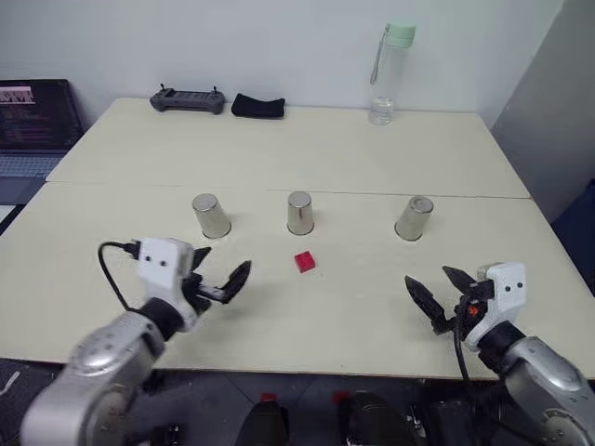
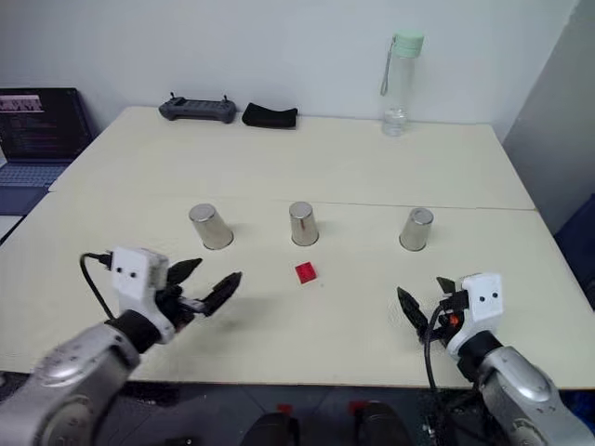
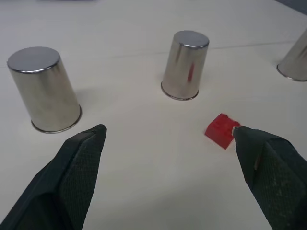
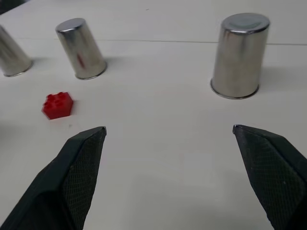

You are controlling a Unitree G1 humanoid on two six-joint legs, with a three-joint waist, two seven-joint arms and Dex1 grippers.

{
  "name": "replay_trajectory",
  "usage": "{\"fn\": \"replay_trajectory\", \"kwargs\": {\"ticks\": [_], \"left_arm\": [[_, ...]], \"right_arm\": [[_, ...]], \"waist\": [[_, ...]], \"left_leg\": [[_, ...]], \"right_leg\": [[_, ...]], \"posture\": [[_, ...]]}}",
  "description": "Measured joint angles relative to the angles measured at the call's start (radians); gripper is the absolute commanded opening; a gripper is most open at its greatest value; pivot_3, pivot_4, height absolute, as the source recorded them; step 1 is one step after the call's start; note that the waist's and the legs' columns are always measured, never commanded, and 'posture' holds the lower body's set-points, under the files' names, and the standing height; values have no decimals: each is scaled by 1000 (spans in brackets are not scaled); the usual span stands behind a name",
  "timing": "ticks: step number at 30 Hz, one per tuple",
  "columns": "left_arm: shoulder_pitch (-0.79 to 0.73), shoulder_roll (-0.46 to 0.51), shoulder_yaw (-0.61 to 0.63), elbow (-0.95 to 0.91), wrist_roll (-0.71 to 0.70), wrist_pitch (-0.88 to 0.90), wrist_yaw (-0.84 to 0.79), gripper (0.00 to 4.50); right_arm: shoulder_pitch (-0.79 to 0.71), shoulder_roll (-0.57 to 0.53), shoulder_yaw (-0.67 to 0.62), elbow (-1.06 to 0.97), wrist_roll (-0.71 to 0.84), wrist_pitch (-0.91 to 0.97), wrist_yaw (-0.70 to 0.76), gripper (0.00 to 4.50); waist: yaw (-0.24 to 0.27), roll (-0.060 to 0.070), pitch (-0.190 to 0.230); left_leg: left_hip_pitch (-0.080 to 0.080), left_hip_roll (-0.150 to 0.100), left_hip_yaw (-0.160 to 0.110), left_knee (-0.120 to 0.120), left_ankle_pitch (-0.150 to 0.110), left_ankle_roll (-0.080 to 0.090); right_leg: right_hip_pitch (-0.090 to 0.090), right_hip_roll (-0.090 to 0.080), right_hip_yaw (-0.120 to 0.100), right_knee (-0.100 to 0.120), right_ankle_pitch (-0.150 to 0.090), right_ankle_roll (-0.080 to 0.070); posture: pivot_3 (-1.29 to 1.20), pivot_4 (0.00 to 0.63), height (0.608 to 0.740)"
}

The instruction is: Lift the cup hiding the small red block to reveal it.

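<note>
- Three upturned silver cups are seen in a row across the middle of the tabletop point(image 1: 112, 307), just on the near side of the seam between the two boards: left cup point(image 1: 211, 216), middle cup point(image 1: 299, 213), right cup point(image 1: 415, 218).
- The small red block point(image 1: 304, 262) is seen uncovered on the bare tabletop, just in front of the middle cup and slightly toward the right cup, touching no cup.
- The left gripper point(image 1: 216, 269) is held above the near-left part of the tabletop, jaws spread wide, nothing gripped.
- The red block is found to the right of the left gripper, near it but apart; in the left wrist view it sits just beside the tip of one finger point(image 3: 268, 167), contact cannot be told.
- The right gripper point(image 1: 437, 288) is held over the near-right part of the tabletop, jaws spread wide, nothing held.
- The right cup is seen ahead of the right gripper, apart from it; the red block is well off to its left.
- Along the far edge a black controller point(image 1: 189, 99), a black folded item point(image 1: 257, 106) and a clear bottle point(image 1: 388, 76) with a green lid are placed.
- A laptop point(image 1: 33, 121) is seen beyond the far-left corner.
</note>
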State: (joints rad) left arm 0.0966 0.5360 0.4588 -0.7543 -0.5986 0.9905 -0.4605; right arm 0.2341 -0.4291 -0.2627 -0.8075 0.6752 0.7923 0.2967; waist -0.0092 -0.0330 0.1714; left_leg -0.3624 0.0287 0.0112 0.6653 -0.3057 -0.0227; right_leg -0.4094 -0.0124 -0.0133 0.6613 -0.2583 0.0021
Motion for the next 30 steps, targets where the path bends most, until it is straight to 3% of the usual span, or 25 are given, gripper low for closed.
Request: {"fn": "replay_trajectory", "kwargs": {"ticks": [20,30], "left_arm": [[100,34,-22,184,10,-269,-129,4484],[116,46,-35,212,15,-316,-150,4484]], "right_arm": [[0,-12,3,47,40,-21,5,4500],[-18,-5,14,43,42,-16,-41,4500]], "waist": [[8,0,0],[7,0,0]], "left_leg": [[-1,0,0,0,0,0],[-1,0,0,0,0,0]], "right_leg": [[0,-4,-1,0,0,0],[0,-4,-1,0,0,0]], "posture": [[0,150,740],[0,150,740]]}}
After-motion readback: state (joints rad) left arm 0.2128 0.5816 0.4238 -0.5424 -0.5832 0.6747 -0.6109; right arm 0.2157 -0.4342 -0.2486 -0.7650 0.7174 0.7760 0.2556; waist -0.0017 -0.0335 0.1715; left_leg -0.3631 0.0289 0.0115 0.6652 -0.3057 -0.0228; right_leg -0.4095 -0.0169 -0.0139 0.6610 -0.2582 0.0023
